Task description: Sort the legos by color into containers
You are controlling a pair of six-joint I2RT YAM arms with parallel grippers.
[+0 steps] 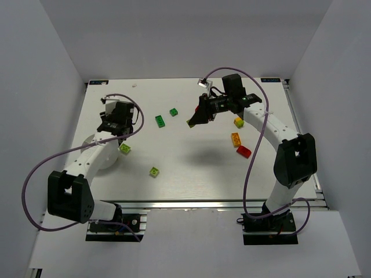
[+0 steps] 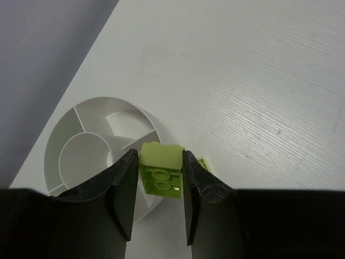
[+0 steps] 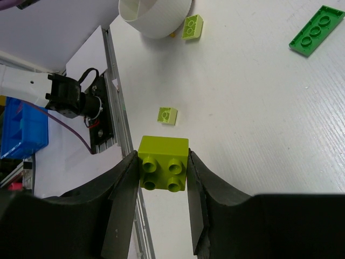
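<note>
Left gripper (image 2: 159,162) pinches lime brick (image 2: 160,168) over dish (image 2: 64,127) rim at 3 o'clock, nudge toward 9 o'clock before release; right gripper (image 3: 163,162) pinches second brick (image 3: 163,168).

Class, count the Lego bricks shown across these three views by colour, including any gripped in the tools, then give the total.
Lime green bricks: 5
Dark green bricks: 2
Yellow brick: 1
Orange brick: 1
Red bricks: 2
Total: 11

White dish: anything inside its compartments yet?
No bricks in the visible compartments of the dish; its near side is hidden by the left gripper and its lime brick.
</note>
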